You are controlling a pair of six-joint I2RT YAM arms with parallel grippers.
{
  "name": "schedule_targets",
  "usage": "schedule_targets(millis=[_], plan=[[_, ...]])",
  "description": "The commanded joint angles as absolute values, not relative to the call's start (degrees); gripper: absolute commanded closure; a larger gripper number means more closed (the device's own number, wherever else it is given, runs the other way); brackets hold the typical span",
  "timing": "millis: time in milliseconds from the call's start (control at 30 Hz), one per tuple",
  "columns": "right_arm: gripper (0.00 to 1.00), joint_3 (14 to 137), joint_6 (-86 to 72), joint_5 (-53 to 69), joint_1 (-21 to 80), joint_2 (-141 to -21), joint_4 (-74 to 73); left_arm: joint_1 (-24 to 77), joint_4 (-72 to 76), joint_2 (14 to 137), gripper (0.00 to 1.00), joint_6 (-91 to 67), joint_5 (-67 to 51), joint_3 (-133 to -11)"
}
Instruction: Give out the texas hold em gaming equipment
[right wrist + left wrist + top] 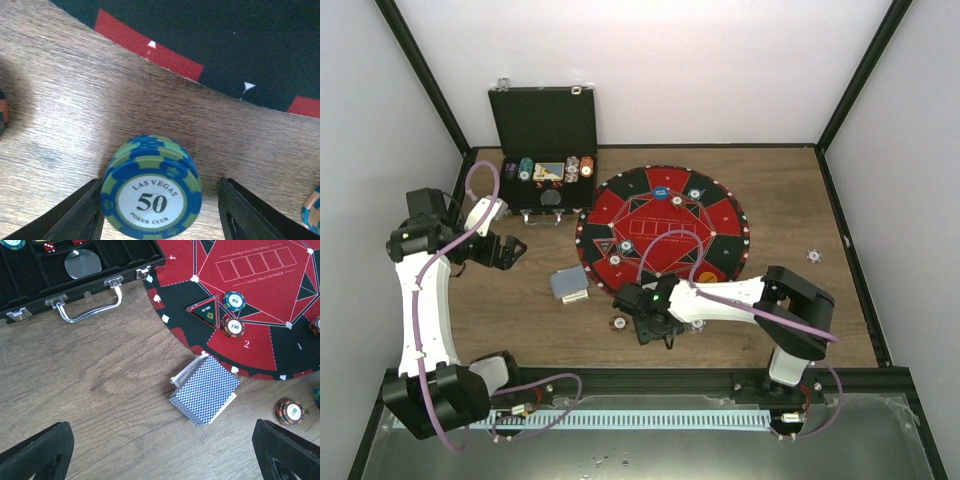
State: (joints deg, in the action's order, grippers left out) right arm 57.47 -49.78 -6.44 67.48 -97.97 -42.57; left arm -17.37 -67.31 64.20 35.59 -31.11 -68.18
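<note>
Right wrist view: we saw right gripper [160, 210] jaws apart, straddling blue-green 50 chips [151, 192] on table [60, 100] beside mat [225, 40]. Left gripper [160, 450] hung wide open near cards [205, 390].

Lab test cell: white walls [670, 70], black frame [857, 75], wooden table [520, 310].

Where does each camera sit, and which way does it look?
Top external: above and behind, looking down; left arm and right arm show.
Left wrist: on its arm, looking down at the card deck; left fingers at bottom corners.
Right wrist: low over the 50 chip stack, between right fingers.
Shared: top and left wrist show card deck, mat, case.
</note>
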Motion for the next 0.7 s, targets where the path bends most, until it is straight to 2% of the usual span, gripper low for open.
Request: schedule_targets(millis=[0,667], plan=[[0.36,59.8,-49.8,-8.5,68.0,-97.9,-45.3,-17.5,-67.0,63.6,0.0,36.0,-31.5,-69.1],[0.51,60.9,-48.6,-8.7,68.0,-99.5,-45.0,-17.5,-66.8,63.8,0.0,36.2,-31.6,-68.9]])
